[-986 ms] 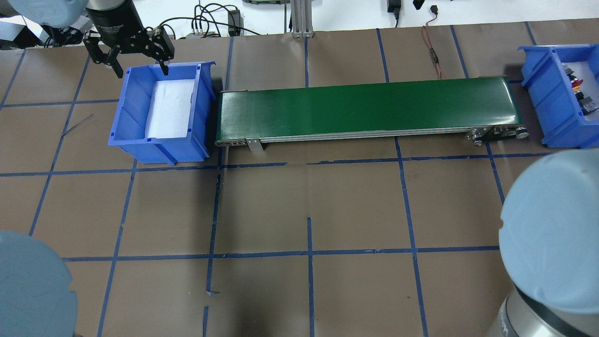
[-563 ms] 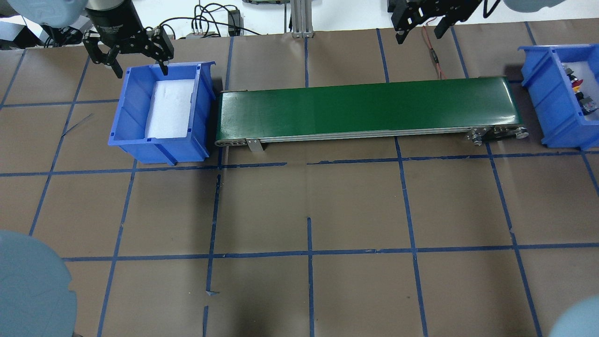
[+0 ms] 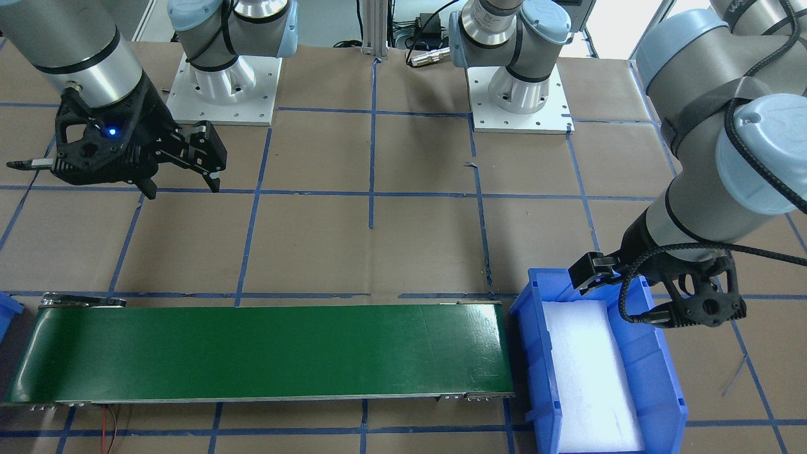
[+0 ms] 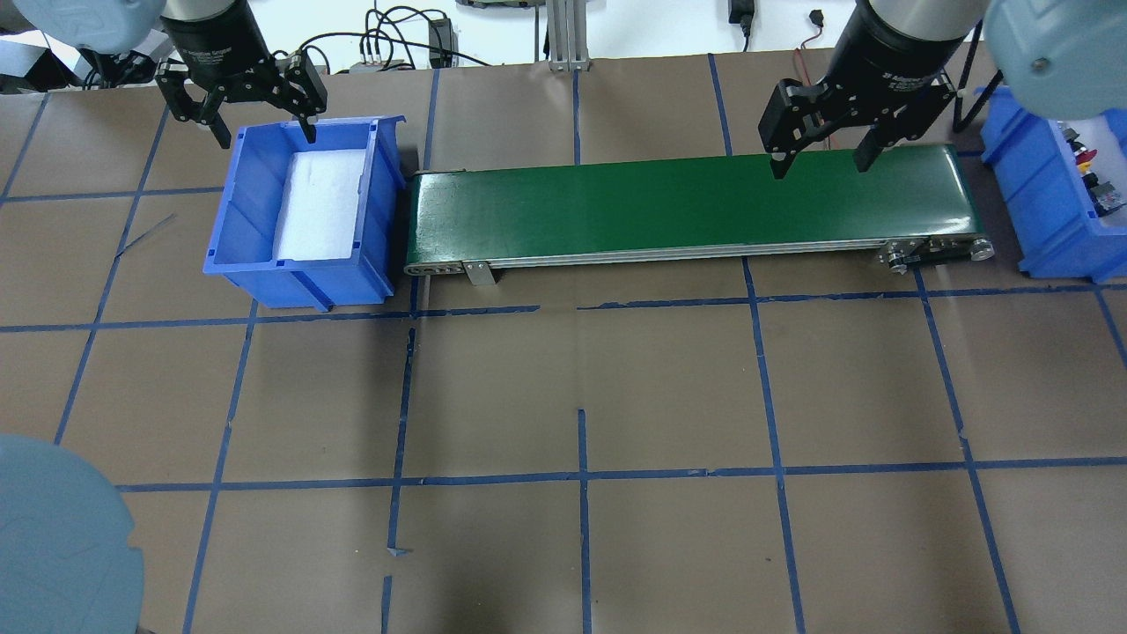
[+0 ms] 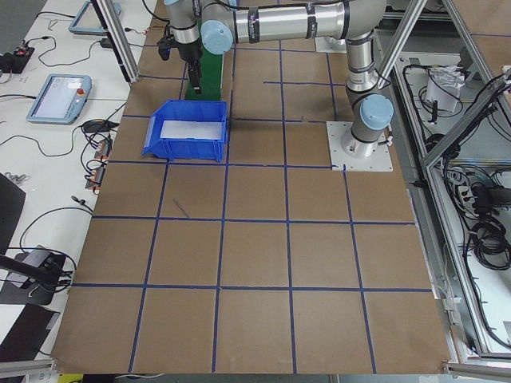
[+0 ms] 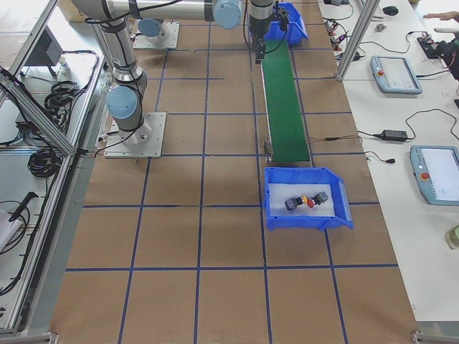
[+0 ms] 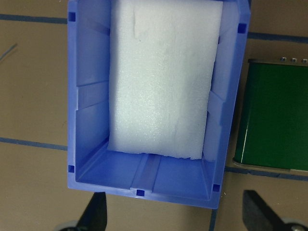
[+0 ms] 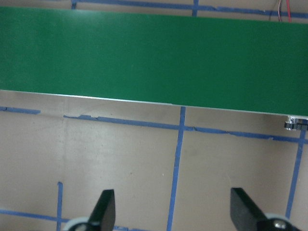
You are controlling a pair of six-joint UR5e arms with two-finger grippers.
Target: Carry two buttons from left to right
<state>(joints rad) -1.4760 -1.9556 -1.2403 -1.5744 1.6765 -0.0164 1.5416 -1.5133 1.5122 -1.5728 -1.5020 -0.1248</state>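
find both buttons in the right bin, just past the belt's right end, on white padding. red cap between two dark bodies; yellow cap not surely made out, too small. lying in a short row, long axis crosswise to the belt's run.

see the right gripper raised high by the belt's right stretch. cannot tell whether straight over the belt or off toward the robot's side. fingers spread wide, nothing between them. confirm in the wrist view: bare green belt and table paper below, fingertips well apart.

see the left gripper off the belt's left end, raised above the left bin, likewise spread wide and empty. nothing in that bin but foam.

key relation: buttons off to the right of the right gripper, along the belt's line and beyond its end. whole belt between buttons and left gripper. right arm plainly the nearer.

judge the carry as done: nothing left at the belt's left end, both pieces past the right end. expect no further grasp. if one after all, a job for the right arm, closing across the short row. likelier next: drawing clear of the belt, minding the right bin's wall on the belt side.
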